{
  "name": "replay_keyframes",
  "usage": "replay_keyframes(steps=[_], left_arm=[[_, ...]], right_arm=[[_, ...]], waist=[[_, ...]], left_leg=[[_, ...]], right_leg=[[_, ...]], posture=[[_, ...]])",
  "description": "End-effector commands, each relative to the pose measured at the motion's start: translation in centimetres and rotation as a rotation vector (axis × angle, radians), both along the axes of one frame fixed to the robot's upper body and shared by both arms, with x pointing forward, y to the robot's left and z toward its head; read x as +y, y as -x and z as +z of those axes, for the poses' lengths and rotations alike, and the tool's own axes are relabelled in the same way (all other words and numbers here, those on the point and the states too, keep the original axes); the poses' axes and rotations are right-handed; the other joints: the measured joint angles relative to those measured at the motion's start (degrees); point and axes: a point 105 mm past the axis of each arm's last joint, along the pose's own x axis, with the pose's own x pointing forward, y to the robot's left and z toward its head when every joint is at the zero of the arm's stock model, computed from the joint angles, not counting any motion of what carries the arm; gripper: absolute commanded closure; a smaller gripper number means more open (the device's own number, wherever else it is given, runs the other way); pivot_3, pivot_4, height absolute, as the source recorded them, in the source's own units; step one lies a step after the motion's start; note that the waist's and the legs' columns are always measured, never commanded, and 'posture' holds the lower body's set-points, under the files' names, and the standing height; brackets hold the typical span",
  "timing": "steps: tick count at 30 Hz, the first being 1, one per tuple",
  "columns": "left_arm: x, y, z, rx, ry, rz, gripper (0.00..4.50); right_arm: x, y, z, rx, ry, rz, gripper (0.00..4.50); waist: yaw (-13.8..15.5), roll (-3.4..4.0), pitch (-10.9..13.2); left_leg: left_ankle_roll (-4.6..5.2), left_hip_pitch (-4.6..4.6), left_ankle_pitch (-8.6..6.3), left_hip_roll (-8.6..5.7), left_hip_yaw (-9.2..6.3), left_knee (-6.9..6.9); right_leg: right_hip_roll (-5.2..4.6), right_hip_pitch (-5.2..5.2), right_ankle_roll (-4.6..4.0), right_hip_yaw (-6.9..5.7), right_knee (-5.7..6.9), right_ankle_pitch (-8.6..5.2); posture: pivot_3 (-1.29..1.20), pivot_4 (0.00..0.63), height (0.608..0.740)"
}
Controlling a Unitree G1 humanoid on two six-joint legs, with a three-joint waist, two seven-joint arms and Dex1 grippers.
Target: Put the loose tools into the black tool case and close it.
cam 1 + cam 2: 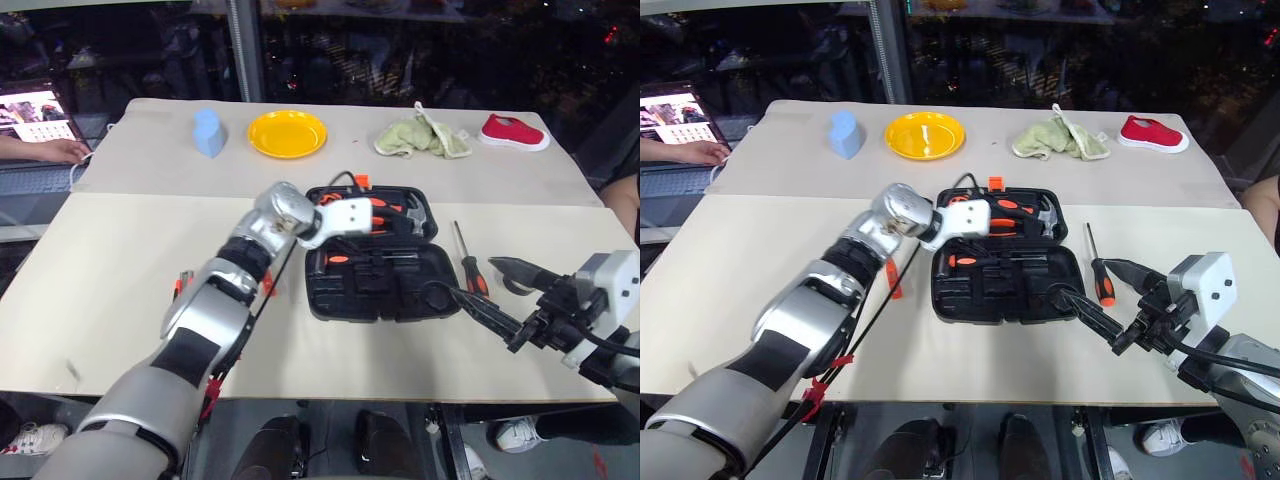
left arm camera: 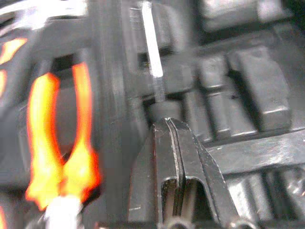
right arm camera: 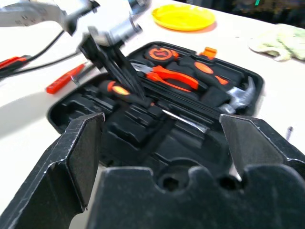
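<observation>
While the black moulded-plastic tool case [image 1: 1002,258] lies open mid-table, a black-and-orange-handled screwdriver [image 3: 125,91] already sits in its recess, left gripper [image 3: 121,76] above it, fingers opening. One black-and-orange screwdriver [image 1: 1098,264] lies just right of the case. Judging by this, the right gripper [image 1: 1095,300], fingers apart, should fetch it.

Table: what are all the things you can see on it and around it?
tool case: one, black, open, table middle
pliers: one, orange handles, in case
hammer: one, silver head, in case
screwdriver: one, black and orange, right of case
slim tools: two, orange, left of case
plate: one, yellow, far side
blue block: one, beside plate
cloth: one, green, far side
shoe: one, red, far right
person's hand: one, far left
left gripper: fingers opening, over case
right gripper: fingers open, near case
</observation>
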Motion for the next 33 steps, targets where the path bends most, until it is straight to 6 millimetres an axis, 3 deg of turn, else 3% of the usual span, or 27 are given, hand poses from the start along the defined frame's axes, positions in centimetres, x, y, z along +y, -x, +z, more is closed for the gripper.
replay_keyframes(steps=[1, 5, 9, 13, 21, 26, 33], left_arm=[[1.5, 1.7, 0.4, 0.01, 0.0, 0.045, 0.05], [2.2, 3.1, 0.0, 0.034, 0.012, 0.081, 0.05], [1.8, 3.7, 0.0, 0.037, 0.023, 0.08, 0.05], [0.7, 4.2, 0.5, 0.031, 0.037, 0.047, 0.05], [-1.3, 5.4, 2.1, 0.003, 0.047, -0.036, 0.05], [-1.7, 5.4, 2.8, -0.029, 0.042, -0.031, 0.05], [-2.1, 4.8, 3.1, -0.09, 0.021, -0.007, 0.05]], right_arm=[[-2.3, 2.3, 0.2, 0.024, 0.019, -0.068, 0.0], [-4.2, 4.4, -0.1, 0.077, 0.025, -0.139, 0.0], [-4.5, 4.4, 0.2, 0.077, 0.019, -0.144, 0.0], [-3.6, 2.4, 0.2, 0.065, 0.011, -0.098, 0.0], [0.3, -5.2, -1.7, -0.001, -0.021, -0.018, 0.0], [1.0, -9.6, -3.5, -0.014, 0.008, -0.096, 0.0], [2.5, -11.5, -6.0, 0.014, 0.015, -0.101, 0.0]], waist=[[0.54, 0.05, 0.01], [0.8, 0.08, 0.03], [0.43, 0.09, 0.03], [-0.29, 0.13, 0.0], [-0.36, 0.16, 0.04], [-0.16, 0.17, 0.05], [-0.3, 0.19, 0.04]], left_leg=[[-0.04, 0.16, -0.2, 0.0, 0.0, -0.05], [0.13, 1.1, -0.43, 0.04, -0.04, -0.56], [0.08, 1.27, -0.42, 0.04, -0.02, -0.67], [-0.04, 1.26, -0.36, 0.04, 0.02, -0.81], [-0.32, 1.17, -0.22, 0.1, 0.02, -0.87], [-0.63, 1.11, -0.03, 0.04, 0.02, -0.87], [-0.63, 0.76, -0.02, 0.0, -0.1, -0.9]], right_leg=[[-0.03, 0.21, 0.05, 0.02, -0.06, -0.08], [-0.06, 1.15, 0.59, 0.06, -0.62, -0.5], [-0.08, 1.25, 0.6, 0.11, -0.63, -0.5], [-0.07, 1.1, 0.51, 0.14, -0.62, -0.49], [-0.16, 0.98, 0.16, 0.11, -0.6, -0.34], [0.0, 0.93, 0.0, 0.08, -0.61, -0.25], [0.09, 0.77, -0.09, -0.01, -0.54, -0.23]], posture=[[0.0, 0.15, 0.74], [0.0, 0.15, 0.74], [0.0, 0.15, 0.74], [0.0, 0.15, 0.74], [0.0, 0.15, 0.74], [0.0, 0.15, 0.74], [0.0, 0.15, 0.74]])
